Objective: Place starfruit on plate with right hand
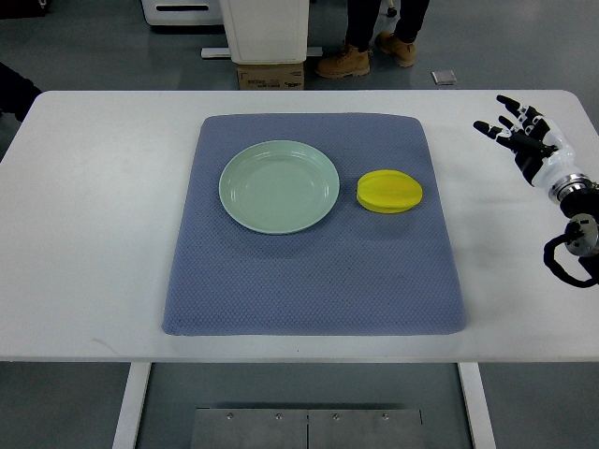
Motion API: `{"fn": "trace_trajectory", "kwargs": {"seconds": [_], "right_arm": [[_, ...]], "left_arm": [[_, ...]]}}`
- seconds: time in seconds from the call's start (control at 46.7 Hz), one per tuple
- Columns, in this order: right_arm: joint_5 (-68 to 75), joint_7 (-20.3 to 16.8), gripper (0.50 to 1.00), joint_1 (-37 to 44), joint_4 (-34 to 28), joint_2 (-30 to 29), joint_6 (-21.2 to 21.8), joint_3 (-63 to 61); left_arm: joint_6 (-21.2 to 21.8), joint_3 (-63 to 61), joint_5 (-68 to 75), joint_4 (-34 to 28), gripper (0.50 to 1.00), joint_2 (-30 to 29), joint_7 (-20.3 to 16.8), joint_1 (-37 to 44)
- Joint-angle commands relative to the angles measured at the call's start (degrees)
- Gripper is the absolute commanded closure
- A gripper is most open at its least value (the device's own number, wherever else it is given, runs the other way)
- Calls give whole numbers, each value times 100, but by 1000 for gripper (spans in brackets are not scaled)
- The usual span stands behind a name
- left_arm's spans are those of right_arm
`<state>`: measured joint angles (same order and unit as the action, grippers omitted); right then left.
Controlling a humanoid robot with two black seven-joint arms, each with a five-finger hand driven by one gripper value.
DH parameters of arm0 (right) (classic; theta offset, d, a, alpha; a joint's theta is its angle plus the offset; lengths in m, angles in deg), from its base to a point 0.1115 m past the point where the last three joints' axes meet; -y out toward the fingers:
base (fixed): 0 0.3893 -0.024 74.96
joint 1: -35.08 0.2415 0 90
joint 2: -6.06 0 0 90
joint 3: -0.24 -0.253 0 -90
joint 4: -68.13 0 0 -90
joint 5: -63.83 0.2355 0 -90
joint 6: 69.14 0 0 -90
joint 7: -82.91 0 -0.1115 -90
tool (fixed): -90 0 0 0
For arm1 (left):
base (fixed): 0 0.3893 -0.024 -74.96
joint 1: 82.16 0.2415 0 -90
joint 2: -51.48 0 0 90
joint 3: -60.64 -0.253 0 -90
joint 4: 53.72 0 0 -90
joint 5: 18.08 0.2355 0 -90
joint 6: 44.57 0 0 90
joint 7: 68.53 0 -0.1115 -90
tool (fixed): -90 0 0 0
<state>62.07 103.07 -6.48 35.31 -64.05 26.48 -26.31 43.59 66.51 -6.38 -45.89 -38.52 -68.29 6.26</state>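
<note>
A yellow starfruit (pixel 389 191) lies on a blue-grey mat (pixel 309 281), just beside the right rim of a pale green plate (pixel 279 186) that holds nothing, the two close but seemingly not touching. The mat covers the middle of a white table (pixel 84 234). At the table's right edge the robot's right hand (pixel 524 136) hangs well apart from the fruit, its dark fingers (pixel 510 101) spread wide and gripping nothing, the wrist and arm trailing off the picture's right side. No left arm shows. Beyond the far edge of the table a person's boots (pixel 344 62) and a cardboard box (pixel 270 77) stand on the floor. The job looks to be at its very start, the reach not yet made: the hand would need to travel leftward across the mat, come down over the starfruit, close around its ridged body, then lift it the short way onto the plate.
</note>
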Motion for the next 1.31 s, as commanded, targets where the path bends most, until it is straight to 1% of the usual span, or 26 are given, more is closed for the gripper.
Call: {"fn": "trace_trajectory", "kwargs": {"seconds": [0.0, 1.286], "right_arm": [[0, 5, 500, -1, 4, -2, 0, 0], [0, 5, 500, -27, 75, 42, -9, -9]], "left_arm": [[-1, 2, 8, 0, 500, 0, 2, 0], [-9, -7, 8, 0, 500, 0, 2, 9]]}}
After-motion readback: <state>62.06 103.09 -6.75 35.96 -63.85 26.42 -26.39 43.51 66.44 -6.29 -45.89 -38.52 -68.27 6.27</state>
